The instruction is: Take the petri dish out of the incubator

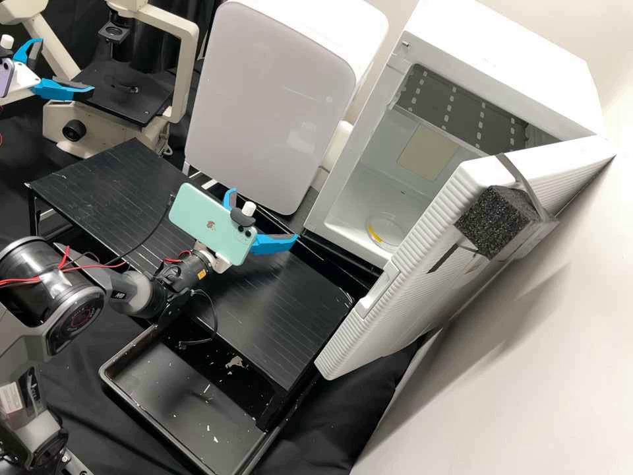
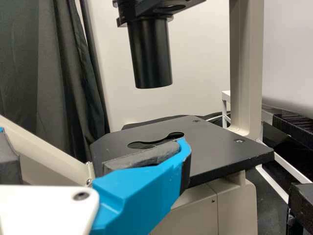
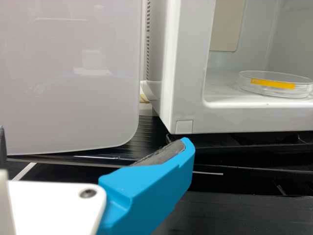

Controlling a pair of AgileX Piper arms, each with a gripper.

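A shallow, round petri dish [image 3: 274, 91] of clear, glossy plastic or glass, a yellow-orange strip on its side wall, sits flat on the smooth floor of the white incubator [image 1: 488, 53], whose door [image 1: 422, 277] stands open. The door is finely ribbed, with a block of coarse black foam [image 1: 491, 221] strapped to it.

In front, the right gripper [image 1: 264, 214] is poised over a black platform [image 1: 283, 310] scored with thin parallel lines, its blue fingers [image 3: 149, 191] spread wide — angular, smooth-sided, lined with rough dark grey pads. It is outside the incubator, well apart from the dish. A mint-green phone [image 1: 198, 218] with rounded corners is mounted on its arm.

At the far left of the high view, the left gripper [image 1: 66, 64] is beside a cream-coloured microscope [image 1: 186, 66], its fingers also wide apart. One curved blue finger, grey-padded, lies in front of the matt black stage [image 1: 122, 99] in the left wrist view — whether it touches the stage cannot be told.

Between microscope and incubator stands an appliance with a glossy, round-cornered pale panel [image 1: 264, 112]. Below the platform lies a black tray [image 1: 178, 409] with raised edges, its floor flecked with pale scraps.
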